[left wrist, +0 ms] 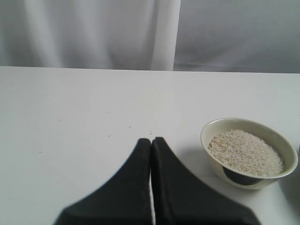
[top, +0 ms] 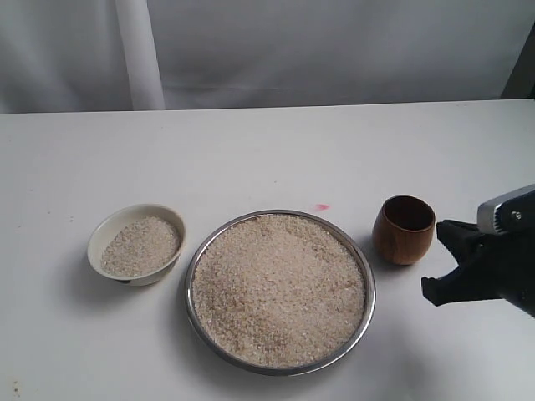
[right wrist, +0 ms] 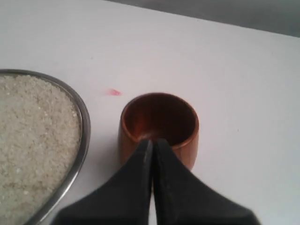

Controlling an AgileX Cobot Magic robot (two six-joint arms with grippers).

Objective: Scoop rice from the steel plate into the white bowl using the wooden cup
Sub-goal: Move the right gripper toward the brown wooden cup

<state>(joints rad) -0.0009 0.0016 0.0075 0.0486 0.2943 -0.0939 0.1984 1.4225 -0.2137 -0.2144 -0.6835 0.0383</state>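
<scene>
The steel plate [top: 369,288] sits at the front middle of the white table, heaped with rice [top: 280,288]. To its left stands the white bowl [top: 99,242], holding some rice too [top: 140,245]. Upright and empty, the wooden cup [top: 404,238] stands to the right of the plate. My right gripper [top: 443,263] hovers just right of the cup, apart from it. In the right wrist view it [right wrist: 153,140] is shut and empty, tips pointing at the cup [right wrist: 159,115] beside the plate's rim [right wrist: 84,122]. My left gripper [left wrist: 151,139] is shut on nothing, near the bowl [left wrist: 212,154].
A small pink mark [top: 322,206] lies on the table behind the plate. A white post [top: 140,54] and a pale curtain stand behind the table's far edge. A few loose grains lie on the table at the front left.
</scene>
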